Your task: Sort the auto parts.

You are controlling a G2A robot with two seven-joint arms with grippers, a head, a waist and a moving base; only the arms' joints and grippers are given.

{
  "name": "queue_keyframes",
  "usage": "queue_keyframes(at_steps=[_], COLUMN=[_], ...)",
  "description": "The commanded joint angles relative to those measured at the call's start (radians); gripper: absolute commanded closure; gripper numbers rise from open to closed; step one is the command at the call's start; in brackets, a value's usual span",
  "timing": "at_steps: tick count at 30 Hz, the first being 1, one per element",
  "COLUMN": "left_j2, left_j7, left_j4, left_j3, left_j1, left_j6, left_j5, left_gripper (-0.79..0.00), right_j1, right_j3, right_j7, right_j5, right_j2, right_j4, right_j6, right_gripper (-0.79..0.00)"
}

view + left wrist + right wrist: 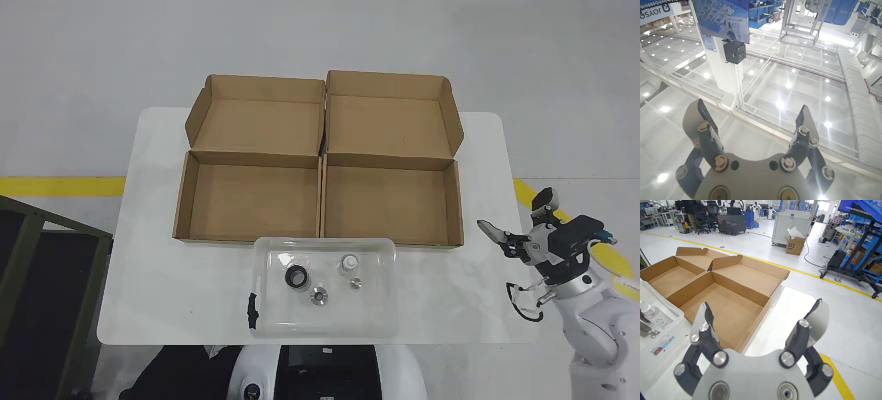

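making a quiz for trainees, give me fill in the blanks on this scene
The left cardboard box and the right cardboard box are both ___.
The ring in the clear tray is coloured ___.
The right end effector holds nothing and its jaws stand ___.
Missing: empty; black; open.

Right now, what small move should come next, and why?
Probably bring the right gripper in over the tray. Both boxes are empty, parts lie in the tray, and this gripper stands open and empty at the edge of the table; the left gripper points up at the ceiling.
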Motion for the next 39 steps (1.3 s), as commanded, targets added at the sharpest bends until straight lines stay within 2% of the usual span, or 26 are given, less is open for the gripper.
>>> queue_keyframes(at_steps=[1,28,39], left_j2=[0.000,0.000,0.000], left_j7=[0.000,0.000,0.000], left_j4=[0.000,0.000,0.000], left_j3=[0.000,0.000,0.000], left_j1=[0.000,0.000,0.000], left_j6=[0.000,0.000,0.000], left_j5=[0.000,0.000,0.000], left_gripper=[-0.784,-0.785,-0.785], right_j1=[0.000,0.000,0.004], right_j3=[0.000,-0.006,-0.061], right_j7=[0.000,0.007,0.145], right_j5=[0.000,0.002,-0.039], right_j2=[0.000,0.000,0.018], right_j4=[0.000,-0.004,-0.111], right_j6=[0.000,0.008,-0.117], right_gripper=[-0.784,-0.785,-0.785])
